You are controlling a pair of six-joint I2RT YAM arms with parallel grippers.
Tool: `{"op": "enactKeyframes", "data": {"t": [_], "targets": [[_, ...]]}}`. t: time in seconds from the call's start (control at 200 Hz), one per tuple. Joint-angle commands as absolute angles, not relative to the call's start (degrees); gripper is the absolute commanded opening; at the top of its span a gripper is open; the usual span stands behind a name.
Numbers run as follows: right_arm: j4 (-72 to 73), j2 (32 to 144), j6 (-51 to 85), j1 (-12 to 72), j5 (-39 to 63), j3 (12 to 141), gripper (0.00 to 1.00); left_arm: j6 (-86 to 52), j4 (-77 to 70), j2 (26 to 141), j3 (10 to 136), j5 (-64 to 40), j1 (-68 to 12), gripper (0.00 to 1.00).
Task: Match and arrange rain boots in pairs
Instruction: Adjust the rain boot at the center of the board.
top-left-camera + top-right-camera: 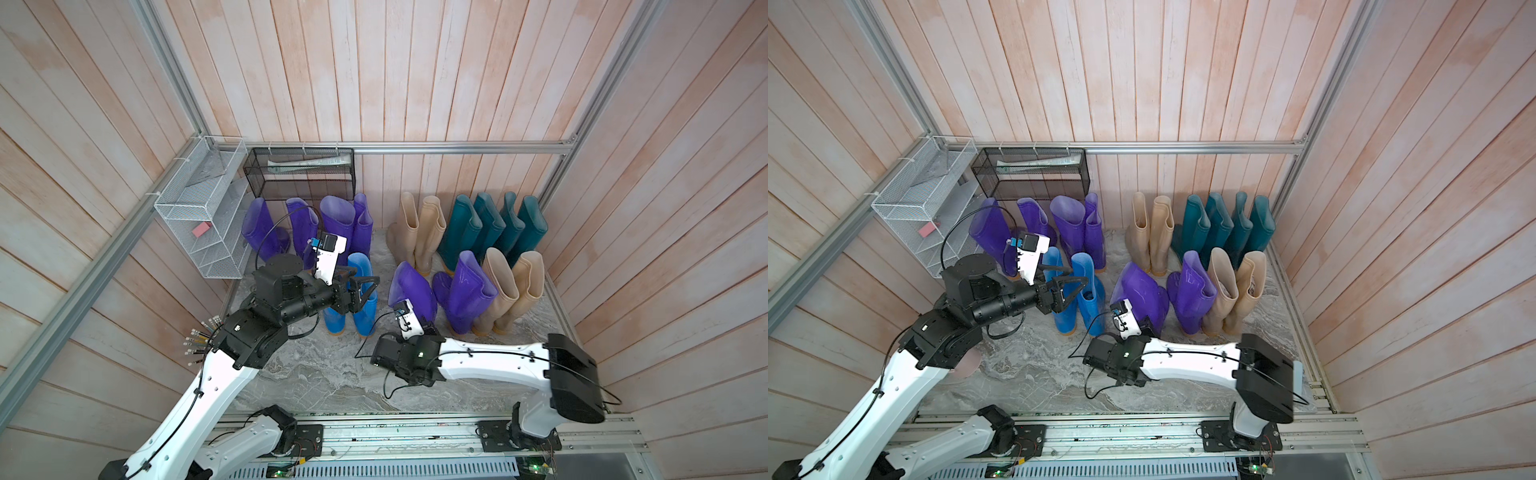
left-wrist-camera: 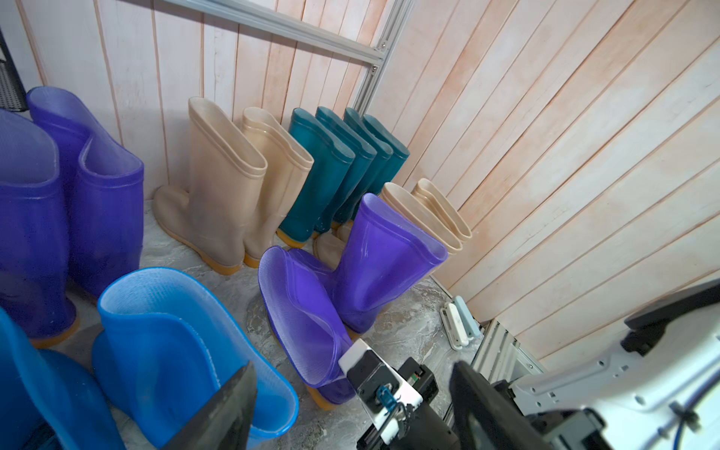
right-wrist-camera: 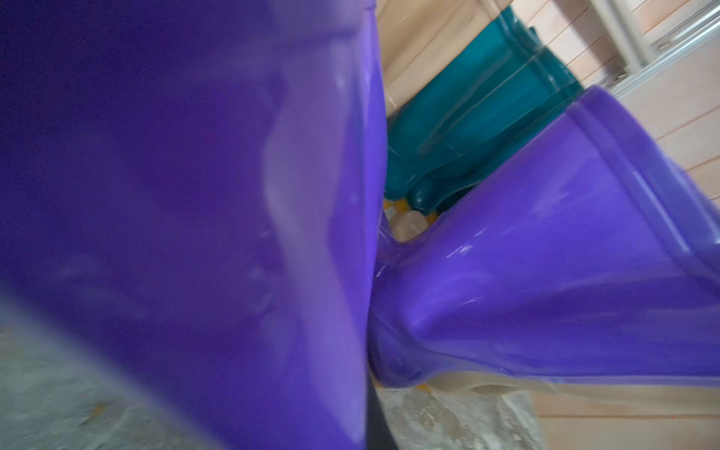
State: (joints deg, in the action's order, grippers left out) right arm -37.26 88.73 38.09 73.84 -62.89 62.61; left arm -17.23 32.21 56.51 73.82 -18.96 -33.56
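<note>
Rain boots stand on the grey floor. My left gripper (image 1: pixel 365 276) (image 2: pixel 352 366) hangs open, holding nothing, just above two bright blue boots (image 1: pixel 359 264) (image 2: pixel 175 331). My right gripper (image 1: pixel 428 325) (image 3: pixel 374 420) is shut on the shaft rim of a tilted purple boot (image 1: pixel 409 286) (image 2: pixel 300 311) (image 3: pixel 195 195); the wrist camera mostly hides its fingers. Another purple boot (image 1: pixel 469 291) (image 3: pixel 565 253) stands touching it. Several purple boots (image 1: pixel 336 220), a beige pair (image 1: pixel 417 228) and several teal boots (image 1: pixel 490 224) line the back wall. A second beige pair (image 1: pixel 515 282) stands front right.
A white wire shelf (image 1: pixel 199 208) holding a pink block (image 1: pixel 202 228) hangs on the left wall. A black mesh shelf (image 1: pixel 299 174) hangs on the back wall above the purple boots. Wooden walls close in three sides. Small white and blue items (image 2: pixel 459 323) lie by the right wall.
</note>
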Motion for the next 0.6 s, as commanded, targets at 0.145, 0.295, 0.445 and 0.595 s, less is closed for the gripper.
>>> {"op": "enactKeyframes", "data": {"t": [0.145,0.295,0.445,0.595], "targets": [[-5.27,72.80,21.67,72.75,-45.62,52.75,0.00,-19.37,37.28,61.02,78.09,-13.53,-40.49,0.80],[2.25,68.74,20.82,72.51,-43.68,45.28,0.00,-21.30,37.29,65.57,78.84,-10.42,-46.11,0.79],[4.66,68.07,23.72,72.16,-45.38,40.82,0.00,-21.80,40.26,69.28,79.34,-6.98,-49.47,0.78],[7.26,68.15,25.44,72.07,-47.55,38.20,0.00,-21.86,42.51,70.65,80.85,-4.52,-50.62,0.78]]}}
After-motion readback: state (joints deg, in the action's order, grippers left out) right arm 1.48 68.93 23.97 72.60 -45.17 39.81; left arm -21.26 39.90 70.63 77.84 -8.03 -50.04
